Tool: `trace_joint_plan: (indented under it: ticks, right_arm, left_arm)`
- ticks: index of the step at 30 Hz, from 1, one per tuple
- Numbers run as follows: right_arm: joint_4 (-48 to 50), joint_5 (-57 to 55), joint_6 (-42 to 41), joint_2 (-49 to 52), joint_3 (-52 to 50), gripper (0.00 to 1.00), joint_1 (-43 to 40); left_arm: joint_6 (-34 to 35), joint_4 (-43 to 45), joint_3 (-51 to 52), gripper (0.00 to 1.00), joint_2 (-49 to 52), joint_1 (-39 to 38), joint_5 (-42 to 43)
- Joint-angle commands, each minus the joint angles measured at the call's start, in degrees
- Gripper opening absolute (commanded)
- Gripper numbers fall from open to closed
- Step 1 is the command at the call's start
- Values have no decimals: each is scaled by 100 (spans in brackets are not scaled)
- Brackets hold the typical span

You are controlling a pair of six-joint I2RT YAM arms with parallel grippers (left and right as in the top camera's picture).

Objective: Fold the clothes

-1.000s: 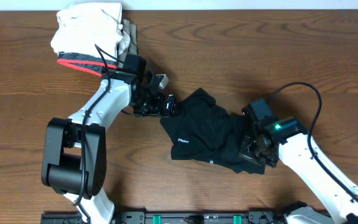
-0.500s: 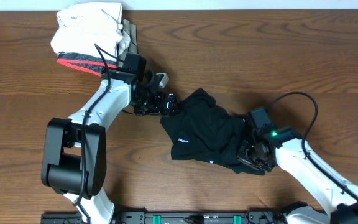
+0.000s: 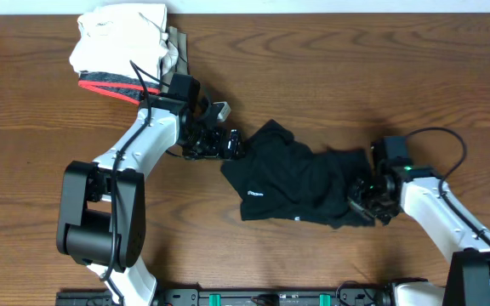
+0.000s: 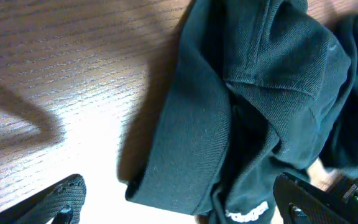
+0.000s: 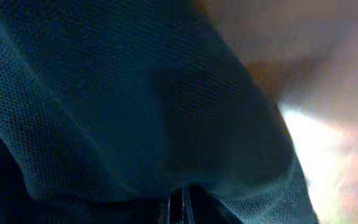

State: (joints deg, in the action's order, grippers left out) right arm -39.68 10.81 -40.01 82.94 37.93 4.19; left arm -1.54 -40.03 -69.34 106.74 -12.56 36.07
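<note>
Garment (image 3: 292, 183), black, lies crumpled at mid bench (image 3: 330, 76), spread left to right between the two arms, nowhere near flat. Small white print (image 3: 251, 193) shows near its lower left corner. Left gripper (image 3: 228, 143) sits low at the garment's upper left edge, just beside the fabric. In the left wrist view its fingers (image 4: 64, 198) are spread wide at the bottom corners, released, nothing between them but the thick folded hem (image 4: 185, 149) lying ahead on the wood; the white print (image 4: 247, 213) shows at the bottom edge there too. Right gripper (image 3: 366, 197) is down on the garment's right end, where the cloth bunches and pulls toward it. The right wrist view is filled with dark mesh fabric (image 5: 104, 106) right up against the lens, blurred, with the fingers meeting in a thin line at the bottom, so it reads as clenched on the garment. Pile (image 3: 117, 38) of folded clothes sits at the bench's top left corner, white on top with a grey, red-trimmed piece (image 3: 109, 85) under it, well apart from the garment. Left arm (image 3: 139, 140) runs from its base at lower left up to the garment's left edge.
</note>
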Motion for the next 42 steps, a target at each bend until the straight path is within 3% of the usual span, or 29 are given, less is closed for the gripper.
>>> trace_joint_plan:
  ticks: [1, 9, 16, 19, 22, 23, 24, 25, 36, 42]
  right_arm:
    - [269, -542, 435, 162, -118, 10, -254]
    - [627, -691, 595, 221, 203, 17, -420]
    - [-210, -881, 990, 236, 1189, 29, -428]
    - [-885, -887, 994, 236, 1744, 44, -428]
    - [-1438, -885, 1082, 225, 2170, 67, -428]
    - [-1574, -887, 1097, 223, 2271, 77, -428]
    - [-1725, -887, 1097, 221, 2371, 93, -428]
    - [-1856, -885, 1097, 221, 2459, 99, -428]
    - [-2463, -883, 1119, 214, 2647, 99, -428]
    - [-2549, -885, 1292, 214, 2647, 99, -428]
  left_arm:
    - [39, -15, 50, 98, 74, 0, 109]
    - [398, -13, 52, 98, 74, -7, 750]
    - [380, -87, 94, 98, 74, -15, 809]
    - [225, -181, 101, 98, 74, -15, 804]
    - [111, -323, 107, 98, 74, -11, 754]
    - [114, -323, 140, 98, 74, -11, 664]
    - [114, -323, 177, 98, 74, -11, 592]
    - [111, -319, 238, 98, 74, -9, 527]
    - [90, 592, 1178, 98, 74, -11, 564]
    - [-144, 1023, 1368, 98, 74, -11, 1058]
